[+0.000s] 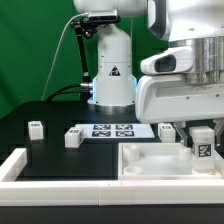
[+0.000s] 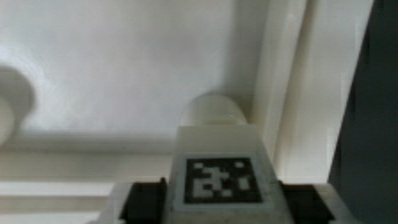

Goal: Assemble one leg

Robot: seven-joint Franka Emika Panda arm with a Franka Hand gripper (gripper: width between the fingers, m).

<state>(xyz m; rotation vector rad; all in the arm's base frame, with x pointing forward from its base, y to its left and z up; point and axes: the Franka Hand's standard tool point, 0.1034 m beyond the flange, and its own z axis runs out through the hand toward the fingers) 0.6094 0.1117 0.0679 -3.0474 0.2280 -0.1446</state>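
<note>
My gripper [image 1: 202, 137] is shut on a leg [image 1: 203, 143], a short white post with a black-and-white tag, at the exterior view's right. It holds the leg upright over the near right corner of the white tray-like part [image 1: 150, 158]. In the wrist view the leg [image 2: 222, 150] stands between my dark fingers [image 2: 143, 200], its rounded tip close to the tray's raised rim [image 2: 285, 80]. Whether the tip touches the tray floor I cannot tell. Two more legs [image 1: 36, 128] [image 1: 73, 138] lie on the black table at the left.
The marker board [image 1: 112, 130] lies flat behind the tray. The robot's white base [image 1: 112, 75] stands at the back. A white rail [image 1: 15, 165] runs along the table's front left edge. A round socket bulge [image 2: 9, 100] shows in the tray floor.
</note>
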